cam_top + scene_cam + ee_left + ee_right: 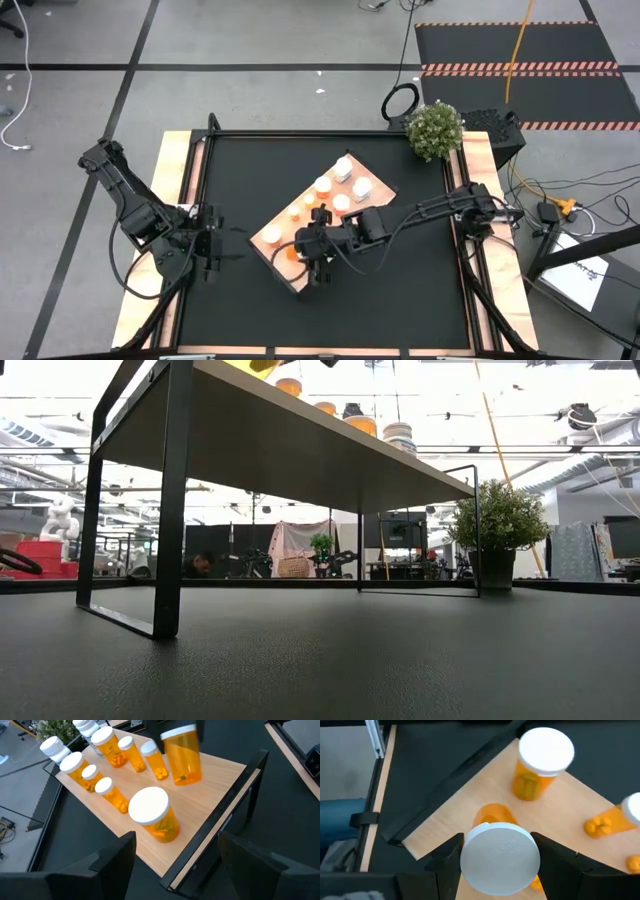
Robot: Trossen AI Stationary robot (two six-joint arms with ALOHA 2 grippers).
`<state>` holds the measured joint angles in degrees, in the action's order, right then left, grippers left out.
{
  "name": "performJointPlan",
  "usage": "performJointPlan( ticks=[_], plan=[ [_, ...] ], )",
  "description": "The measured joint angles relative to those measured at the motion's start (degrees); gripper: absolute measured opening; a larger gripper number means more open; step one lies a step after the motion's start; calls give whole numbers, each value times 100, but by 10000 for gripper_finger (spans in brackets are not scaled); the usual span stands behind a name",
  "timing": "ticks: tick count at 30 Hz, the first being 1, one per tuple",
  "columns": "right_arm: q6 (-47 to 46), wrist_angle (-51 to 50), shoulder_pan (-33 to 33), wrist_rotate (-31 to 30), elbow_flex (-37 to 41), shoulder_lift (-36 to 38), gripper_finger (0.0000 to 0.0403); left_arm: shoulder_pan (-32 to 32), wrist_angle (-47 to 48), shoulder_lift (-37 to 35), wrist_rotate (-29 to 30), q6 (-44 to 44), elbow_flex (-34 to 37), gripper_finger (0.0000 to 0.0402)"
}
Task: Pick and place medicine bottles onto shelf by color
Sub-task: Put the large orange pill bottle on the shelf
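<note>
Across the black table, an upright orange bottle is grasped at its cap by the right end effector over the shelf corner at six o'clock, its axis vertical, while the left end effector is parked released at nine o'clock.

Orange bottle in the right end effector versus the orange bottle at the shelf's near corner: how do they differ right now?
The held bottle is gripped at its cap by the right end effector, just over the shelf; the corner bottle stands free on the board. The held one looks nearly empty; the corner one shows pills. Both are orange with white caps.
</note>
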<state>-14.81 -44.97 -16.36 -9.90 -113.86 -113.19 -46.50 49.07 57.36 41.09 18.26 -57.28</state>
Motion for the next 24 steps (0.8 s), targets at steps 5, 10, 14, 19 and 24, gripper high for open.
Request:
performJointPlan(
  ticks=[5, 10, 14, 19, 24],
  plan=[
    [6, 45, 135, 394, -1, 0, 212, 20, -13, 0, 1, -21, 0, 280],
    [-46, -132, 431, 866, -8, -20, 212, 191, -14, 0, -4, -57, 0, 280],
    [285, -159, 451, 821, -9, -28, 212, 328, -12, 0, -5, -55, 0, 280],
    [499, 29, 406, 722, -7, -50, 212, 376, -10, 0, -8, -55, 0, 280],
    [594, 64, 353, 717, 19, -50, 212, 374, 25, 0, -15, -54, 0, 280]
  ],
)
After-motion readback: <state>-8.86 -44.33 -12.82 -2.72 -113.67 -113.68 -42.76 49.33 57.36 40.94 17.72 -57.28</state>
